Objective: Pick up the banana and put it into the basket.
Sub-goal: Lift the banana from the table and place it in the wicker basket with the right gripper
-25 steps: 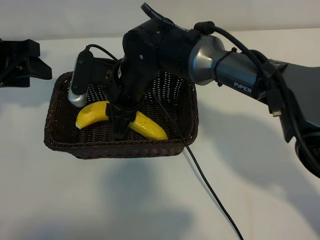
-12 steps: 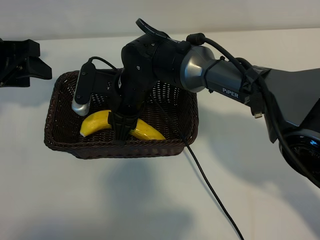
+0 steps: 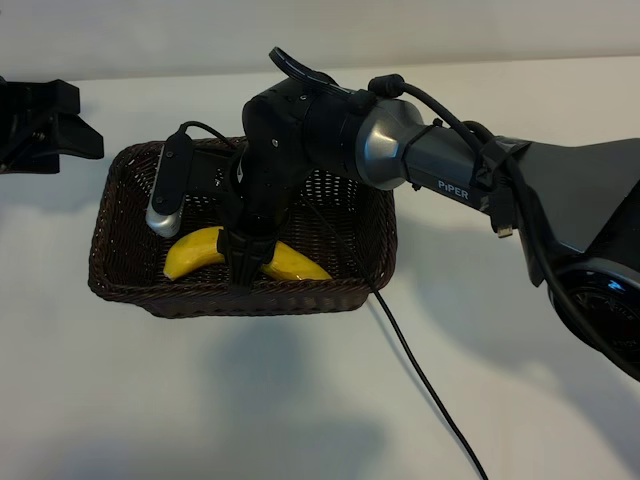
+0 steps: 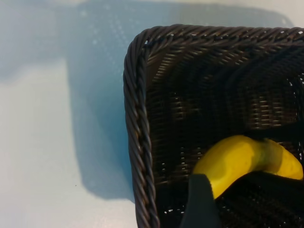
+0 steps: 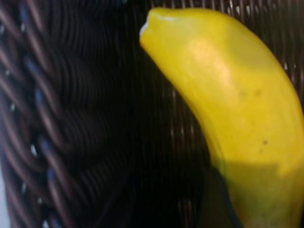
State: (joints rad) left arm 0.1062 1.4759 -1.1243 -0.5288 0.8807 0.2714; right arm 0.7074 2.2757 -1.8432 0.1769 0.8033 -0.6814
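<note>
The right gripper points steeply down inside the basket, its dark fingers clamped on the middle of the banana. The jaws stand partly open, at the fruit's width. The banana extends out of the claw on both sides: one yellow end toward the basket's left wall, the other toward its front right corner. The fruit sits low in the basket, close to the woven floor just behind the front rim; actual contact with the floor cannot be confirmed. A black cable trails from the arm over the front rim onto the white table. The left gripper is parked well apart, at the far left, jaws open and empty.
</note>
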